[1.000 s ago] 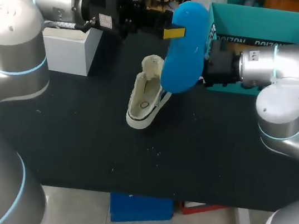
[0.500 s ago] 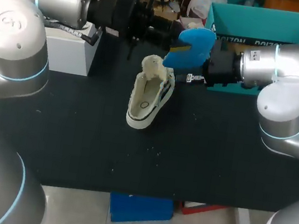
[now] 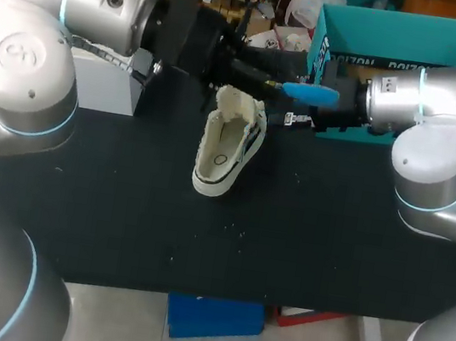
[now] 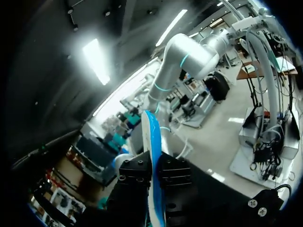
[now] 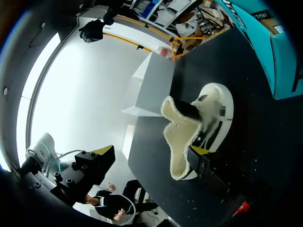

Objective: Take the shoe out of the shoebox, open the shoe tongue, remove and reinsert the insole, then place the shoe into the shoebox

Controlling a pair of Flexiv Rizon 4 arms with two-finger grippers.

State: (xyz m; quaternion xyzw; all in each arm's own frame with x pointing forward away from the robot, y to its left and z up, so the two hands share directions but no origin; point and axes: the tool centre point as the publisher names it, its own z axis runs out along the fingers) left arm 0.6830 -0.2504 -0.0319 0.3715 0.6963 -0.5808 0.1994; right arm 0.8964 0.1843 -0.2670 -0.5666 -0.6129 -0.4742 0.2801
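Note:
The white shoe (image 3: pixel 226 148) lies on the black table (image 3: pixel 120 206), its opening up and its tongue (image 5: pixel 179 137) folded back. Above the shoe's far end, my left gripper (image 3: pixel 273 84) is shut on the blue insole (image 3: pixel 310 92), which it holds edge-on in the air. The left wrist view shows that insole (image 4: pixel 151 142) clamped between the black fingers (image 4: pixel 135 176) of my left gripper (image 4: pixel 154 164). My right gripper (image 3: pixel 299 117) is open just beyond the shoe; one yellow-tipped finger (image 5: pixel 200 152) sits beside the tongue. The teal shoebox (image 3: pixel 404 29) stands at the back right.
A white box (image 3: pixel 105 75) stands at the back left of the table, also seen past the shoe from the right wrist as the white box (image 5: pixel 151 80). The black tabletop stretches bare in front of the shoe towards the near edge.
My left wrist has rolled, turning the insole from broad face up to thin edge-on, and the insole has dropped lower, nearer the shoe. The right arm and the shoe have kept still.

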